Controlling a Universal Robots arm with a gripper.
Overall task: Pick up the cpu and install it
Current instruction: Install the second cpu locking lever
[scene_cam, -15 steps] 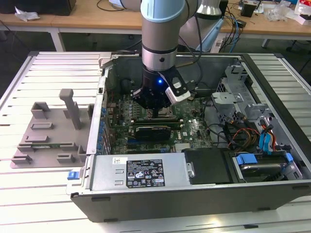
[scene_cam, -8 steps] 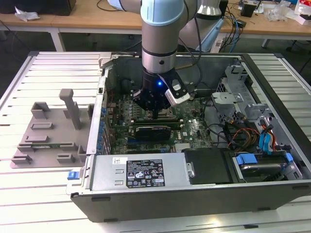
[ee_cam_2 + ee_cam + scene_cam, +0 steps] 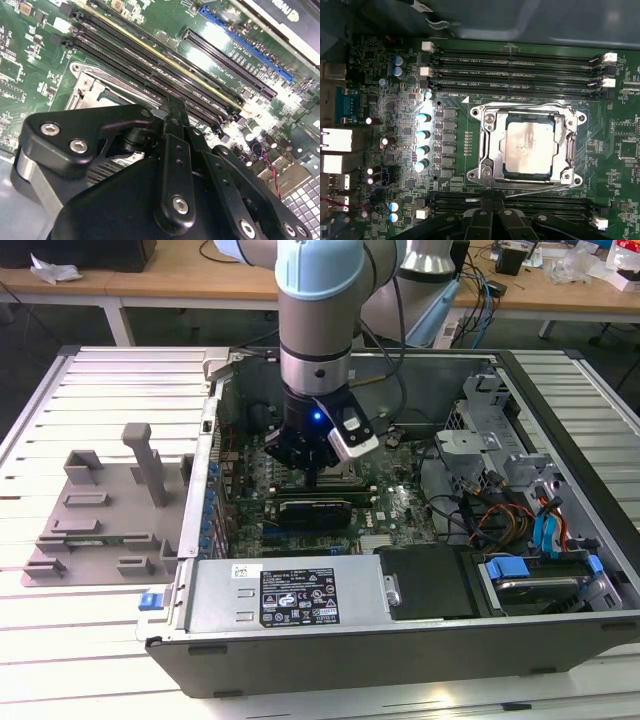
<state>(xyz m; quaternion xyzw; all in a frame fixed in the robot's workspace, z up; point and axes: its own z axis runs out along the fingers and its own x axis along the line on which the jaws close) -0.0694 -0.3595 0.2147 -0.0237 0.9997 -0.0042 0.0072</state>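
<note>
The cpu [image 3: 527, 146] sits in its socket [image 3: 487, 150], just beneath the end effector [image 3: 318, 468]; its grip I cannot tell.

My arm [image 3: 316, 330]: thick silver-grey tube sections, with pale blue caps at the joints. Wrist: black collar around the tube, with a small blue light lit on it. Camera [image 3: 352, 436]: white-and-black box strapped to the wrist's side, seen in the exterior view. Cables: black, running along the arm past the wrist. Gripper [image 3: 312, 465]: matte black body. In the second wrist view I note its flat black linkage bars [image 3: 172, 165], rounded at the ends, joined by silver hex-socket screws, and the board's black memory slots showing below one plate.
</note>
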